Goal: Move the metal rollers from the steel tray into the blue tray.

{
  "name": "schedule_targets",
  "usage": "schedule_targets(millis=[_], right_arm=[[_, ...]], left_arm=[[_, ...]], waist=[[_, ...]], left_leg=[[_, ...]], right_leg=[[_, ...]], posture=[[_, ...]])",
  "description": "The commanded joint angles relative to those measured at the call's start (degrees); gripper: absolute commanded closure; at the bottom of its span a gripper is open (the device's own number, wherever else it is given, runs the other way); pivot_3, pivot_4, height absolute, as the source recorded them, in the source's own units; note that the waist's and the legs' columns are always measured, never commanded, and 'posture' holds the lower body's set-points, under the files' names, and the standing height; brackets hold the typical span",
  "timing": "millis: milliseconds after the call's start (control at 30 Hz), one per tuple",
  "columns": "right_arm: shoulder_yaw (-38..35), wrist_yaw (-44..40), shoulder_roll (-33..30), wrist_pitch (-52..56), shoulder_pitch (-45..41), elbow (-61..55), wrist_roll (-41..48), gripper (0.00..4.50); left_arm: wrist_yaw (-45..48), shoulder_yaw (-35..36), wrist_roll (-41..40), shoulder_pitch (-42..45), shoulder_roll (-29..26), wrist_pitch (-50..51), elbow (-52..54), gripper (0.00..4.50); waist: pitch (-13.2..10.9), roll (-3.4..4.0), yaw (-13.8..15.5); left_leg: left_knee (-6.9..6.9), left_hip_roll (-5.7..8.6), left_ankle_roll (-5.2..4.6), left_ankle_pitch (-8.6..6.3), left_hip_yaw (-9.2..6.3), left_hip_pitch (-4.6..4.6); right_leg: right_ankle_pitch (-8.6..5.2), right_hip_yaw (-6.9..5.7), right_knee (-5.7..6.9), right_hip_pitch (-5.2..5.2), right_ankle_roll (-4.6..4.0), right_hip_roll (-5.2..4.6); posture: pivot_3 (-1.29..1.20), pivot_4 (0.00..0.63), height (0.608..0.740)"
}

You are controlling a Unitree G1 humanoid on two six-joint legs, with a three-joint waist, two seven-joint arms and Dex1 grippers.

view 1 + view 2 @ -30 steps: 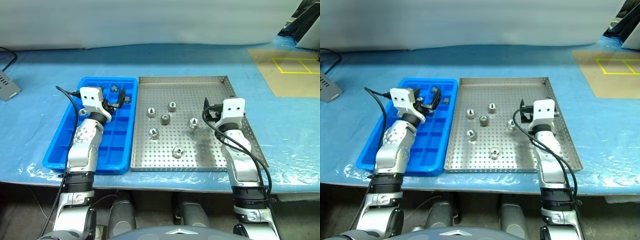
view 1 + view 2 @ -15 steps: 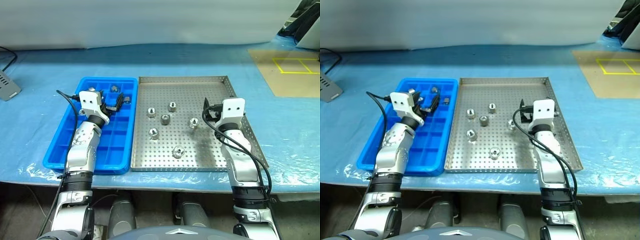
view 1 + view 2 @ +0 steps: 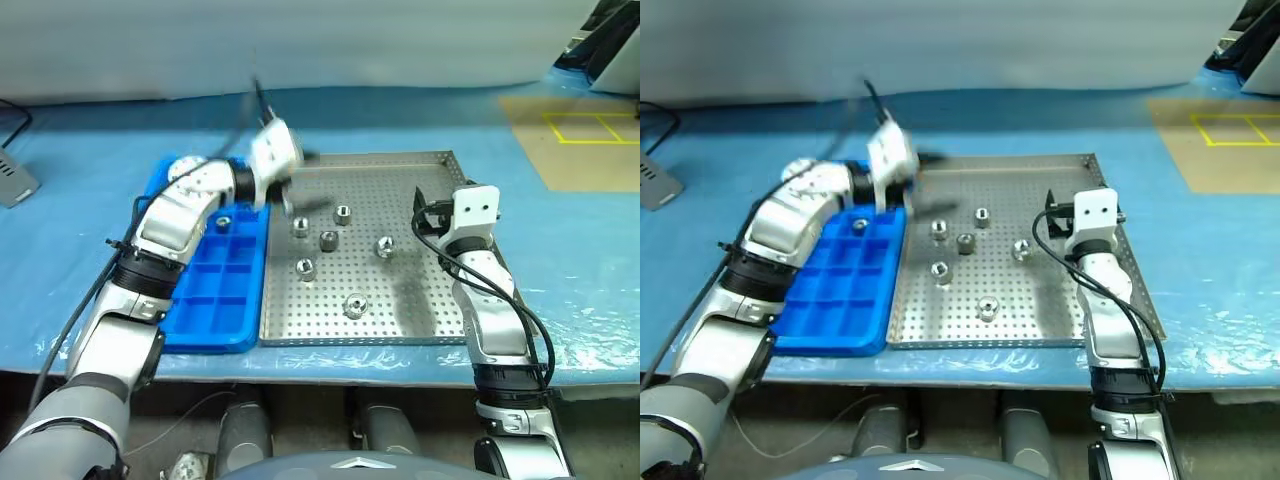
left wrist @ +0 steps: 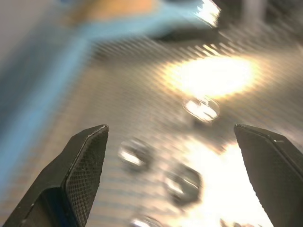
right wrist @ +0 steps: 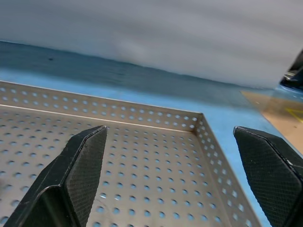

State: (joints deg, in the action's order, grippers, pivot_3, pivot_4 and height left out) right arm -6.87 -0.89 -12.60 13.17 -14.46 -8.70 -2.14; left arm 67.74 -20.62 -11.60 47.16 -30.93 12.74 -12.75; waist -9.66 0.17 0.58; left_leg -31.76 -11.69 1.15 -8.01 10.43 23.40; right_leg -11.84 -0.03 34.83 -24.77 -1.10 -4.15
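Left gripper point(image 4: 173, 142) wide open, empty, swung across from the blue tray point(image 3: 215, 290) to hover over the far-left part of the steel tray point(image 3: 430, 300); blurred in the head views, so exact fingertip height impossible to tell. Right gripper point(image 5: 177, 142) likewise wide open, holding nothing, parked above the right side of the steel tray, pointing toward its far rim. Six metal rollers point(image 3: 329, 239) loose on the perforated floor, clustered left of centre, well apart from one another; at least one roller already in a far compartment of the blue tray point(image 3: 222, 222). Step in hand, as judged: reach for the next roller, likely the far-left one point(image 3: 299, 227). Advice: slow the swing before descent, square the jaws either side of a single roller, come straight down so neither finger nudges it rolling, close only once the piece sits between the pads. Small, smooth, round pieces likely to skid on metal. Desk covered in light blue sheeting point(image 3: 80, 230), wrinkled plastic film along the near edge. Grey backdrop behind; tan board on the desk with yellow tape markings point(image 3: 590, 130) at far right; grey device and cable at far left point(image 3: 15, 180).
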Motion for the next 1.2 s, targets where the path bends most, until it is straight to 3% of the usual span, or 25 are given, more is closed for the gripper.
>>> schedule_targets(millis=[33, 300, 367, 533, 700, 833, 967, 1200], right_arm=[[-1.03, 0.68, -0.46, -1.01, 0.42, -5.17, -0.61, 0.0], [0.67, 0.01, 0.76, 0.17, 4.99, -10.55, -0.47, 0.0], [4.81, -8.59, -1.77, 1.16, 6.3, -13.83, 3.38, 0.0], [2.62, -24.13, -8.97, 14.11, 6.83, -19.96, 19.59, 0.0], [2.1, -35.88, -19.85, 23.49, 9.33, -25.36, 30.07, 0.0], [0.86, -40.26, -24.55, 28.48, 11.71, -27.5, 36.49, 0.0], [1.69, -41.04, -27.41, 29.15, 11.88, -26.87, 35.98, 0.0], [5.56, -38.29, -26.04, 25.83, 10.8, -24.9, 30.82, 0.0]], left_arm=[[6.73, -2.87, 5.39, 3.13, -1.88, -8.86, -5.59, 0.01], [16.18, -5.65, 9.72, 5.78, 1.37, -21.34, -16.89, 0.01], [16.78, -6.11, 11.4, 5.92, 2.32, -25.14, -19.64, 0.01], [15.98, -6.96, 15.47, 6.45, 5.09, -30.25, -26.02, 0.01], [12.98, -6.62, 18.45, 7.67, 7.22, -33.39, -29.54, 0.01], [12.68, -6.8, 20.2, 8.28, 7.52, -34.89, -32.05, 0.01], [12.97, -6.86, 21.51, 8.52, 7.9, -35.94, -33.97, 0.01], [9.13, -7.54, 25.14, 9.35, 9.23, -36.66, -37.88, 0.01]], waist=[[0.0, 0.01, -0.06], [-0.01, 0.0, 0.07], [-0.01, 0.0, -0.12], [-0.01, 0.0, -1.25], [-0.02, -0.02, -1.14], [-0.02, -0.03, -1.19], [-0.02, -0.03, -1.29], [-0.01, -0.06, -1.19]], left_leg=[[0.01, 0.0, 0.05, 0.04, 0.1, 0.02], [-0.12, 0.0, -0.04, -0.02, 0.23, -0.31], [-0.12, 0.0, -0.19, -0.11, 0.23, -0.29], [-0.2, -0.02, -0.38, -0.22, 0.23, -0.26], [-0.47, -0.09, -0.57, -0.34, 0.23, -0.29], [-0.46, -0.09, -0.58, -0.35, 0.23, -0.33], [-0.47, -0.09, -0.58, -0.35, 0.23, -0.34], [-0.47, -0.09, -0.57, -0.34, 0.23, -0.36]], right_leg=[[-0.02, 0.0, 0.0, -0.04, -0.06, 0.01], [-0.02, 0.05, -0.05, 0.43, -0.06, -0.13], [-0.01, 0.05, -0.06, 0.43, -0.06, -0.09], [-0.01, 0.05, -0.07, 0.44, -0.07, -0.07], [-0.01, 0.03, -0.09, 0.62, -0.07, -0.15], [-0.01, 0.02, -0.12, 0.65, -0.07, -0.14], [-0.02, 0.02, -0.11, 0.64, -0.07, -0.15], [-0.02, 0.01, -0.11, 0.65, -0.06, -0.16]], posture=[[-0.29, 0.15, 0.74], [-0.36, 0.15, 0.74], [-0.38, 0.15, 0.74], [-0.39, 0.15, 0.74], [-0.4, 0.15, 0.74], [-0.4, 0.15, 0.74], [-0.39, 0.15, 0.74], [-0.39, 0.15, 0.74]])
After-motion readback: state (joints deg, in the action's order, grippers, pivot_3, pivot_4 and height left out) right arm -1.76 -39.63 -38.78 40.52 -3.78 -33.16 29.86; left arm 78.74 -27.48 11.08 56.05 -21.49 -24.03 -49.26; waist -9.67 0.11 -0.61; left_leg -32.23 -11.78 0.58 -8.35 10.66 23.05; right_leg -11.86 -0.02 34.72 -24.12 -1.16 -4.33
